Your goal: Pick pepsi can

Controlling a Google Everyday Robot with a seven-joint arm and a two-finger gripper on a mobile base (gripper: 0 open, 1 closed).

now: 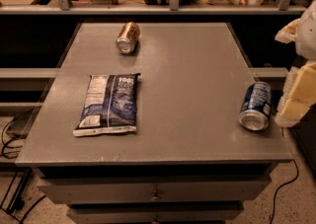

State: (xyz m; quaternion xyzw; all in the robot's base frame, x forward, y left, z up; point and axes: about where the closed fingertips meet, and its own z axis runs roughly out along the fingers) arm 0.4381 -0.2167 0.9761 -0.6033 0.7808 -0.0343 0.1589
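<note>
Pepsi can: aluminium, glossy dark-blue print w/ white marks, bare silver top w/ bright sheen. Gold-brown can: metal too, shiny. Snack bag: thin plastic film, glossy, slightly crinkled. Table: grey top, smooth, dull sheen. Gripper, right edge of view, just beside pepsi can: pale cream shell, matt, prob. plastic.

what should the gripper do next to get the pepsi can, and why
Probably ease the gripper left, toward the pepsi can. The can lies on its side near the right edge of the table, its silver top facing the camera. The gripper is just to its right, past that edge, so it likely isn't yet placed to grasp.
</note>
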